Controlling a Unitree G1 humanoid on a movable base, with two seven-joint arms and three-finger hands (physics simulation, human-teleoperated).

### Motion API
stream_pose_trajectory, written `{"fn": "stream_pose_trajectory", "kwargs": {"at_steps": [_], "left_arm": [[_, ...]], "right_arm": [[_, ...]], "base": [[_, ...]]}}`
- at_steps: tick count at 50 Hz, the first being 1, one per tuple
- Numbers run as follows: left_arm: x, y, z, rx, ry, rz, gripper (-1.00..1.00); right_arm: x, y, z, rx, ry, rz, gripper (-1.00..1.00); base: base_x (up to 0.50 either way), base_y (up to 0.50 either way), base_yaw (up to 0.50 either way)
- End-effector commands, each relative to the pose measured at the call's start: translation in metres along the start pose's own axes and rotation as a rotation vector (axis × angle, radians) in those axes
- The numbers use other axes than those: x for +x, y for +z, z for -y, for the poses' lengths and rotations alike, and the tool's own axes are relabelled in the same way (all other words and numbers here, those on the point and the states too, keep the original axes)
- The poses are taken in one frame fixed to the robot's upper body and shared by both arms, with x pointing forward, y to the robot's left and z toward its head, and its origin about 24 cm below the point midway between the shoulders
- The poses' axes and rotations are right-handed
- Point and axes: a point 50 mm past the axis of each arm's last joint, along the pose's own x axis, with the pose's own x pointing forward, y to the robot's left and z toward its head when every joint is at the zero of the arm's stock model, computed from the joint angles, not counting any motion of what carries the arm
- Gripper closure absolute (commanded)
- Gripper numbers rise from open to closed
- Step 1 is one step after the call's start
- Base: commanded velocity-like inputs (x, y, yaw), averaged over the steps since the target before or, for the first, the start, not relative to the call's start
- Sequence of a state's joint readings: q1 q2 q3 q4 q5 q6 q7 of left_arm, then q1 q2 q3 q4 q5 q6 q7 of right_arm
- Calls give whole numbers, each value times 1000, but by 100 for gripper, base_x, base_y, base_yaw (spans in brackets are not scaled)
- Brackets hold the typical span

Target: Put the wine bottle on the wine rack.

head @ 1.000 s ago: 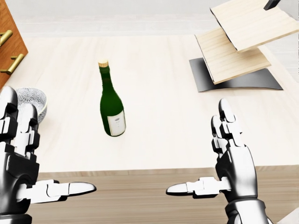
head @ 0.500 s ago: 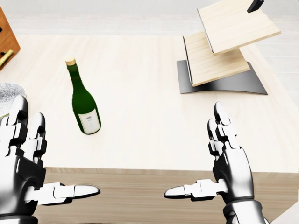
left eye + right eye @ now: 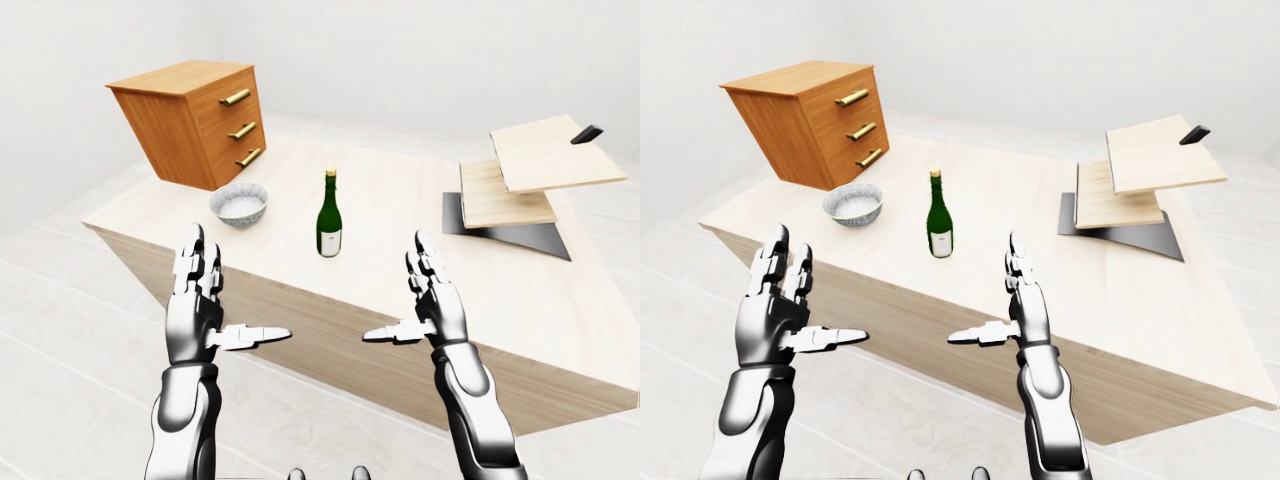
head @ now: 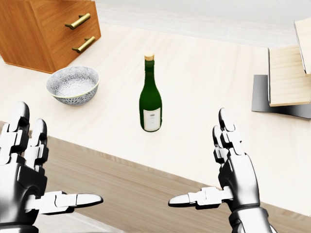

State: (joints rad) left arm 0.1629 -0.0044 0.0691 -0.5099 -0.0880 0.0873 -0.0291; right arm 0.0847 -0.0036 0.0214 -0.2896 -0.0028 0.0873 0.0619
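Your left hand [image 4: 24, 177] and right hand [image 4: 233, 177] are raised in the lower part of the head view, short of the table [image 4: 204, 97] edge, palms facing each other, fingers straight and spread, thumbs pointing inward toward one another; neither holds anything. Past your fingertips the bottle [image 4: 150, 99] stands upright on the table, between your two hands and somewhat closer to the right fingers [image 4: 224, 128] than to the left ones, touching neither. Beyond the left fingers [image 4: 22, 126], the bowl [image 4: 73, 85] sits to the left of the bottle and apart from it, and farther on stands the drawer unit [image 4: 43, 29] with its brass handles. Beyond your right fingers and off to the right, well apart from the bottle, the rack [image 3: 530, 180] rests on its dark base, its wooden boards tilted.
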Motion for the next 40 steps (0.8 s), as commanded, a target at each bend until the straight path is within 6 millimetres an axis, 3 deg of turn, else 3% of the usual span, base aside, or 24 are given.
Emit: {"fn": "stream_pose_trajectory", "kwargs": {"at_steps": [1, 9, 18, 33, 40], "left_arm": [[2, -4, -1, -1, 3, -13, -100], [3, -5, -1, -2, 3, -16, -100], [0, 6, 0, -4, 4, 24, -100], [2, 2, -4, -13, 12, 13, -100], [3, 2, -4, -12, 15, 15, -100]], "right_arm": [[1, -1, -1, -2, 4, -2, -100], [3, 7, 2, -16, -23, 29, -100], [1, 3, 2, -4, -11, 15, -100], [2, 2, -2, -3, 1, 14, -100], [4, 4, -2, -17, -5, 29, -100]], "base": [[0, 0, 50], [0, 0, 50], [-3, 5, 0], [46, -13, 0], [2, 1, 0]]}}
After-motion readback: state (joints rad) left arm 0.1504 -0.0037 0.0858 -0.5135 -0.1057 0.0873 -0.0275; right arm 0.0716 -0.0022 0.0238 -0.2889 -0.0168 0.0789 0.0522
